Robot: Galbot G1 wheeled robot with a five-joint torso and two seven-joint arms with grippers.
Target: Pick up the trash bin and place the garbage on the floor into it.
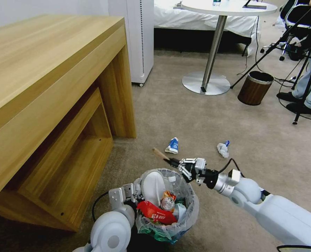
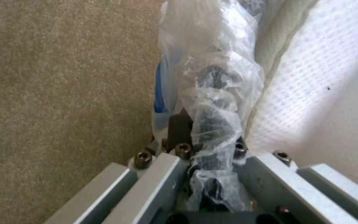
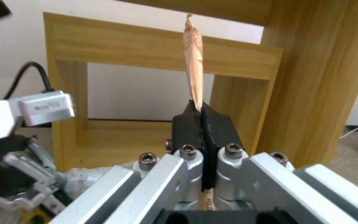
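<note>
Trash bin (image 1: 167,206): held off the beige floor (image 1: 204,119), left gripper (image 2: 206,146) apparently pinching its bagged rim; holds slipper, red wrapper, can. Wooden stick (image 1: 160,154): clamped in right gripper (image 1: 174,162) above the rim. Carton (image 1: 172,145), crumpled paper (image 1: 223,148): on carpet beyond.

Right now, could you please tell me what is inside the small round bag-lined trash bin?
Inside the small round bag-lined trash bin: a white slipper, a crushed can and a red wrapper on top. Anything beneath them is covered.
</note>
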